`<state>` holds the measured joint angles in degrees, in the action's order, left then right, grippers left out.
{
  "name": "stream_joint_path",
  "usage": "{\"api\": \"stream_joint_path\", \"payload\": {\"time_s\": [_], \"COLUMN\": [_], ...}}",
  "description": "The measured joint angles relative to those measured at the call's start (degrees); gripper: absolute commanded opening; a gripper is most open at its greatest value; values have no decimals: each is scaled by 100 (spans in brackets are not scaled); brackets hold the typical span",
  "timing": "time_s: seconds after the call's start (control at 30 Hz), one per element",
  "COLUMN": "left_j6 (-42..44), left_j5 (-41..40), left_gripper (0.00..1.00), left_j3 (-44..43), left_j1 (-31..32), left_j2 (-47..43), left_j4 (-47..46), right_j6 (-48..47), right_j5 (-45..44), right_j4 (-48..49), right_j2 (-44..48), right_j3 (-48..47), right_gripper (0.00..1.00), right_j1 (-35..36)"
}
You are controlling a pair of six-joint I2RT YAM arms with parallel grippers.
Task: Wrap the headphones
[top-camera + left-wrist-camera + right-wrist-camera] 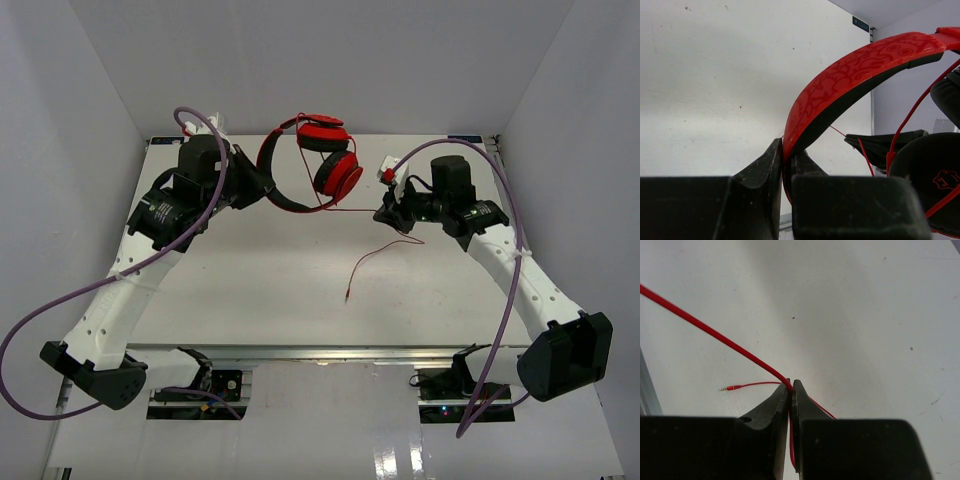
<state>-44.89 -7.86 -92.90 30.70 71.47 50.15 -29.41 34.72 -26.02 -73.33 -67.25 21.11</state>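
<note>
Headphones [335, 172] show at the far middle of the table [260, 290] in the top view, with both red cups just right of the curved headband [268, 150]. They seem to be raised off the surface, though from above that is hard to judge. The left gripper [258, 186] meets the headband from the left. The right gripper [386, 212] sits just to the right of the cups and pinches the thin red cable [375, 255]. From there the cable trails down across the table to the plug [346, 297], which lies loose on the surface.

From the left wrist, the left gripper [786, 150] is clamped narrow on the lower end of the headband [850, 70], red patterned outside, black inside. A black ear pad [927, 170] shows at the right, with strands of cable [910, 117] crossing in front of it.

From the right wrist, the right gripper [791, 386] has its fingertips closed tight on the cable [705, 329]. The cable runs taut up to the left. A slack length drops behind the fingers, and the plug [730, 388] rests on the white table [865, 315] just left of them.
</note>
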Motion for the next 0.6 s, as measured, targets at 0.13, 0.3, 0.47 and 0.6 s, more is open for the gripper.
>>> {"api": "stream_joint_path", "payload": {"time_s": [0.13, 0.3, 0.47, 0.6], "left_j6": [-100, -111, -9, 60], "left_j5": [259, 528, 1272, 1782], "left_gripper": [0, 0, 0, 0], "left_j3": [-49, -293, -501, -518], "left_j1": [0, -20, -26, -20], "left_j2": [45, 218, 308, 325], "left_j4": [38, 166, 206, 210], "right_j6": [300, 613, 963, 1419], "right_j5": [-268, -413, -374, -151], "right_j4": [602, 1268, 1668, 2137], "right_j2": [28, 30, -77, -233], "right_j3": [220, 425, 513, 631], "right_gripper": [9, 20, 25, 27], "right_j1": [22, 32, -3, -5]}}
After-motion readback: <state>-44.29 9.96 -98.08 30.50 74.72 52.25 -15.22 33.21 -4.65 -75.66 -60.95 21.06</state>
